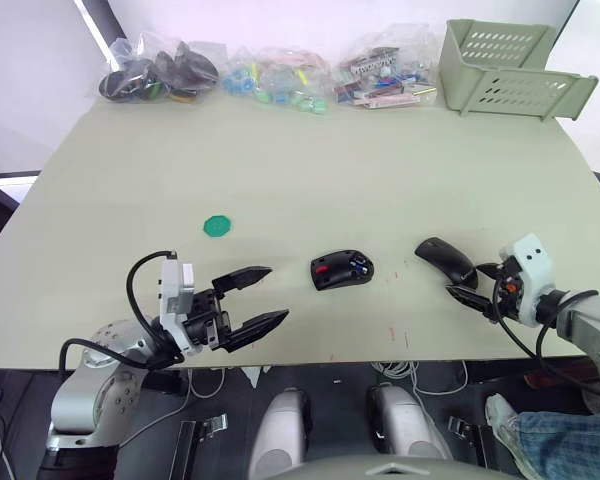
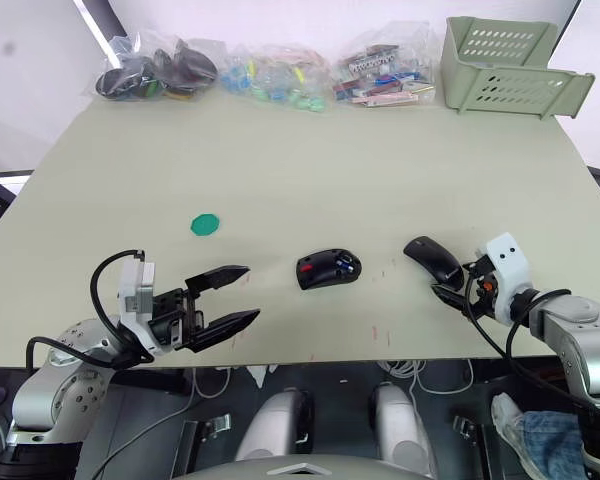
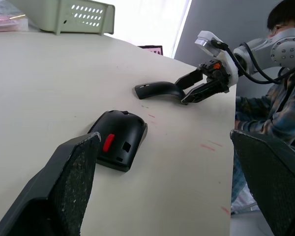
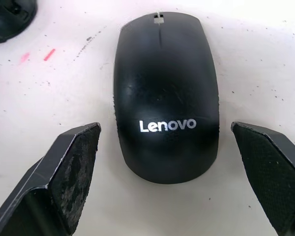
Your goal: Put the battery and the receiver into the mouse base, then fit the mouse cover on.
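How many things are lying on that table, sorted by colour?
Black: 2, the mouse base and the mouse cover
Blue: 1, the battery sitting inside the base
Green: 2, a small round disc and a pale slotted basket
Clear: 3 bags of mixed parts along the far edge
Total: 8

Clutter along the far edge, one green spot up close.

A small green disc (image 1: pixel 217 227) sits on the pale surface (image 1: pixel 380 170), just beyond the left hand (image 1: pixel 257 297). Well past both hands, clear bags of small parts (image 1: pixel 280 75) line the far edge, with a pale green slotted basket (image 1: pixel 510 70) far beyond the right hand (image 1: pixel 468 287). A person in a plaid sleeve (image 3: pixel 280 123) sits behind it.
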